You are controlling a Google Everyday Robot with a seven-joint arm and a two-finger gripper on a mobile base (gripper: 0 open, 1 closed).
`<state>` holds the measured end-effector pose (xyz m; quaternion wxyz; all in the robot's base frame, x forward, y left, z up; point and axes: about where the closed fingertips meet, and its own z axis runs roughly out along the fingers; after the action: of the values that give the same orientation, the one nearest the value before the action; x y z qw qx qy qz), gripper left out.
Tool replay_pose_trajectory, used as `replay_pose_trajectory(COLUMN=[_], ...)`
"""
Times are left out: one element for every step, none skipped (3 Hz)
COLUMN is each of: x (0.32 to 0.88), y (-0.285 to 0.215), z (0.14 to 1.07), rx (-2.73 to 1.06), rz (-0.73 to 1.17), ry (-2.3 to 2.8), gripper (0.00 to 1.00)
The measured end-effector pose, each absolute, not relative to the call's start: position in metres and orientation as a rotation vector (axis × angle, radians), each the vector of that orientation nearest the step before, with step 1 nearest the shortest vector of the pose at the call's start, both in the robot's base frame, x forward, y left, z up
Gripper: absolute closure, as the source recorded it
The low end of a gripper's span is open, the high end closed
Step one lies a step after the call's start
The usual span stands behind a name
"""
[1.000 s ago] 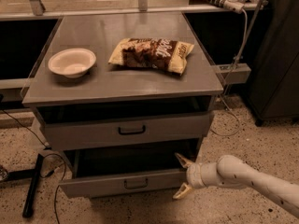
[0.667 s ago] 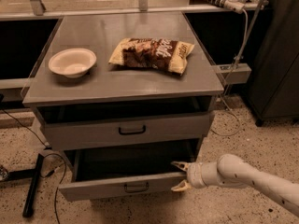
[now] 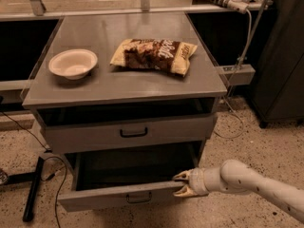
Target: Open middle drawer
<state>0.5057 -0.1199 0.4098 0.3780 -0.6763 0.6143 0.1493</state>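
The cream-coloured two-finger pincer point(image 3: 179, 184) is found low at the right, at the right end of the front of the middle drawer point(image 3: 104, 199), a wide, shallow grey drawer with a flat front and a small black loop handle point(image 3: 139, 198). Its fingers are held apart, one above the top edge of the front and one before its face; whether they press on the panel cannot be told. The pincer is carried by a white rounded arm point(image 3: 251, 186) that enters from the lower right corner. The middle drawer is seen drawn well out of the grey metal desk point(image 3: 142, 87), with its dark inside laid open to view, so the task is judged to be done in the main: at most a little more travel and the letting go of the front are left. Above it, the upper grey drawer point(image 3: 90, 137) with its own black handle point(image 3: 133, 133) is seen closed. On the desk, a round white bowl point(image 3: 73, 63) is set at the left and a crinkled yellow-and-brown snack bag point(image 3: 154, 55) is laid at the right, well apart from it. Pale script lettering is carried on the bag, but it cannot be read, and no other label or brand is made out.
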Motion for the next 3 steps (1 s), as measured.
replay_pose_trajectory(x=[0.4948,0.4930,0.4930], y=[-0.1241,-0.1242,-0.1242], z=[0.4059,0.4107,0.4107], rx=[-1.710,-1.710,-1.710], rz=[0.368,0.368,0.368], ry=[1.570,1.570,1.570], gripper=[1.00,0.82,0.59])
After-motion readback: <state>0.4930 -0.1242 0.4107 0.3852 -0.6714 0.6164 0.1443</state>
